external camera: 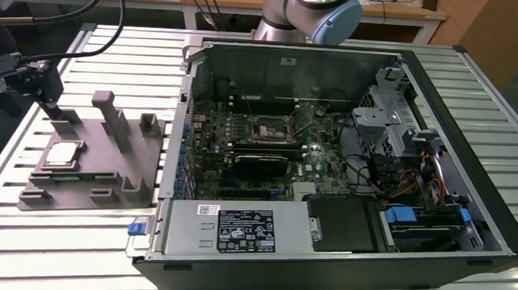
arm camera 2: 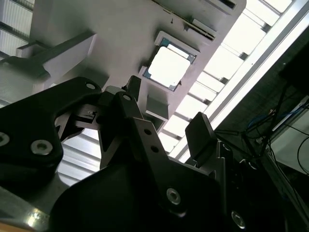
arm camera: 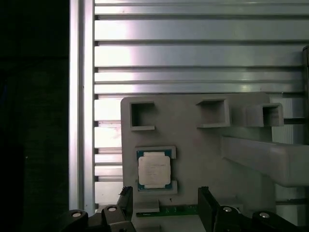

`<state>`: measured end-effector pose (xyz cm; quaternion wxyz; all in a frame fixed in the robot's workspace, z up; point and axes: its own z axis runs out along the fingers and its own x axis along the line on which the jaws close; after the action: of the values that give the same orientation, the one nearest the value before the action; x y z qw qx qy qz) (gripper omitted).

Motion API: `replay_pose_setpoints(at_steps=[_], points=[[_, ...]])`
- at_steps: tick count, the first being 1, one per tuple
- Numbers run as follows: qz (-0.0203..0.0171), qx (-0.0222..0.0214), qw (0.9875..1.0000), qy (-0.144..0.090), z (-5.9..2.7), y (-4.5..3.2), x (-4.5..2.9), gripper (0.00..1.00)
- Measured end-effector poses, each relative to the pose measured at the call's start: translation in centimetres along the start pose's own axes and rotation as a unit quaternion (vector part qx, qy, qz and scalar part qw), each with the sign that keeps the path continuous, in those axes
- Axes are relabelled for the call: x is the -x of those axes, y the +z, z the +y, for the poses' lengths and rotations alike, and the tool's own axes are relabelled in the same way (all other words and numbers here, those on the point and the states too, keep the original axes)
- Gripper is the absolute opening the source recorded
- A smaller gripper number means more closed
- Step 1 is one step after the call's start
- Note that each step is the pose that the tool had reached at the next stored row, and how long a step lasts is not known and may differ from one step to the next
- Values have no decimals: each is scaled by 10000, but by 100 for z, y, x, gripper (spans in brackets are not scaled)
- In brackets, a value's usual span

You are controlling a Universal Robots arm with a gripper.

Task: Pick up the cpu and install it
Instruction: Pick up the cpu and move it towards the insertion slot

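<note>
My end effector (external camera: 59, 113) hangs over the fixture (external camera: 92, 170), fingers (arm camera 2: 200, 135) spread apart and holding nothing. The cpu (arm camera: 154, 169) lies flat in its fixture recess just ahead of the fingertips, untouched. The open case (external camera: 469, 128) stands well aside on the counter (external camera: 114, 53).

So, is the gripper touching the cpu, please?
Apart: in the second wrist view the open gripper hangs short of the cpu, grey fixture showing between.
</note>
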<state>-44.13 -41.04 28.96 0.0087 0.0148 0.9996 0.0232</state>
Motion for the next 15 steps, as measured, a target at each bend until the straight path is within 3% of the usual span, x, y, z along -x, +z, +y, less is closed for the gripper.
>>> replay_pose_setpoints(at_steps=[15], points=[[2,0,10000,-13,-8,133,-2,64]])
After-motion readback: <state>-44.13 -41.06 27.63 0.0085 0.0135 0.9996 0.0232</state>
